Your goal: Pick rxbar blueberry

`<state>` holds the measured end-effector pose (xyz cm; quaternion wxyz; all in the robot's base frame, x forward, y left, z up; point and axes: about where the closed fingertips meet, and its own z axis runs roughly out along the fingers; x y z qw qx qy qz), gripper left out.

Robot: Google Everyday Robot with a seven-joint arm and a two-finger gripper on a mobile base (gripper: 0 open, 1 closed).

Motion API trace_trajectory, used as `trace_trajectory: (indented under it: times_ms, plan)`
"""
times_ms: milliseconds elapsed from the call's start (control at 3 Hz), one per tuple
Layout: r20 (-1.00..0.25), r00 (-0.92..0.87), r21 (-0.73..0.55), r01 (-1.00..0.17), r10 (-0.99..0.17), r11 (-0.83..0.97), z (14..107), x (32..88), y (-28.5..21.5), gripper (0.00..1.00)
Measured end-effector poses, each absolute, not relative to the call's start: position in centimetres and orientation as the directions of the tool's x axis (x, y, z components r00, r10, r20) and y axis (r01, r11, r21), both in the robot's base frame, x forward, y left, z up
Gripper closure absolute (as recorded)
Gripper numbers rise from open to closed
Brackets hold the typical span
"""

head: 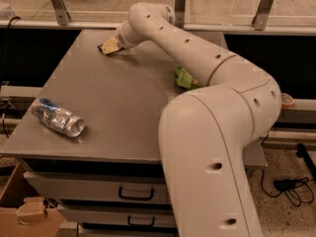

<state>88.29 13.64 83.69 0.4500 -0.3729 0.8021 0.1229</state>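
My gripper (109, 46) is at the far end of the grey table (123, 112), low over its surface, with the arm reaching across from the right. The dark navy rxbar blueberry is mostly hidden under the gripper fingers; only a dark edge of it sticks out. A crinkled green chip bag (183, 78) lies at the table's right side, partly hidden by the arm. A crushed silver and blue metal can lies near the front left corner.
Drawers (136, 194) sit under the table. A cardboard box (24, 216) stands on the floor at the lower left. A tape roll (287, 100) rests on a ledge at the right, and cables (291, 186) lie on the floor. Metal posts and a rail run behind the table.
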Motion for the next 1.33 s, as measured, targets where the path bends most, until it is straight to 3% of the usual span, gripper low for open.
trace_trajectory:
  times_ms: [333, 667, 1333]
  plan:
    - [-0.814, -0.317, -0.139, -0.709, -0.488, 0.692, 83.7, 88.3, 13.6, 1.0]
    - [-0.852, -0.241, -0.178, -0.702, -0.465, 0.69, 87.8, 86.8, 11.7, 1.0]
    - [-0.934, 0.058, -0.298, -0.665, -0.351, 0.684, 101.4, 81.1, 5.9, 1.0]
